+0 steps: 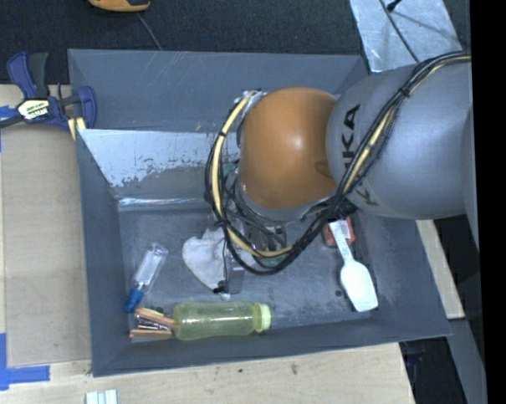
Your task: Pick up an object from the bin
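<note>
Arm: I see the arm point(409, 140) reaching in from the view's right, with its orange cover point(286, 145) and looped cables point(238, 239) over the middle of the bin point(101, 270).
Gripper: the gripper point(232, 282) is low in the bin, at the right edge of a pale crumpled wad. I cannot tell whether it is spread or pressed together, because the cables and cover hide most of it.
Wad: the pale crumpled wad point(203, 256) lies on the floor near the bin's middle, just beside the gripper and possibly touching it. Its shape is irregular. As far as I can judge, its longer run goes from upper left to lower right, narrowing toward the bottle.
Bottle: a yellow-green bottle point(218, 320) lies on its side along the near wall, its long axis left to right and its narrower end to the right.
Brown bits: a small brown bundle point(149, 324) sits at the bottle's left end.
Tube: a clear tube point(147, 275) lies slanted, blue end at lower left.
Utensil: a white utensil point(355, 280) lies right of the gripper, broad end toward the near wall.
</note>
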Robot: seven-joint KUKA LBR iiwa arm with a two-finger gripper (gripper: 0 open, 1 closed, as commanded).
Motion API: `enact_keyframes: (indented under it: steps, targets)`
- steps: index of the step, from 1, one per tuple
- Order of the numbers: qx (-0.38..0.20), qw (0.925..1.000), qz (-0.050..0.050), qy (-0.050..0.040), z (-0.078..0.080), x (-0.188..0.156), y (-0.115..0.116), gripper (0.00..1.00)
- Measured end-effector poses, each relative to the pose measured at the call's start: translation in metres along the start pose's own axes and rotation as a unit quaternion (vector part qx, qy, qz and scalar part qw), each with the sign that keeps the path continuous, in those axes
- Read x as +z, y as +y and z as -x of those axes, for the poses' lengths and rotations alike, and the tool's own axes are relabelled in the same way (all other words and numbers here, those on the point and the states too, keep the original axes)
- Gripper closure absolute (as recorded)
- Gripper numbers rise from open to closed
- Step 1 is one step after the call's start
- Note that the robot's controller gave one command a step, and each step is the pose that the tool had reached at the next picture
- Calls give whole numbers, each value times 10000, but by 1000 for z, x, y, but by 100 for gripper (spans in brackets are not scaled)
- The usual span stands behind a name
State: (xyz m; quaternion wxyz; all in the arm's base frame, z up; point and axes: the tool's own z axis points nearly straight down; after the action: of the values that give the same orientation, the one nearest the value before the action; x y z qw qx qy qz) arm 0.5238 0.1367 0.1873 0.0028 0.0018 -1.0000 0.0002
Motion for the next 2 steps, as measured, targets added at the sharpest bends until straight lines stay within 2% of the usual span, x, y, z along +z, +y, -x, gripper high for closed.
enact_keyframes:
  steps: [1, 2]
  targets:
    - [16, 10000, 7, -41, 2, -5, -1, 0]
    - [239, 9997, 17, -71, 8, 15, -6, 0]
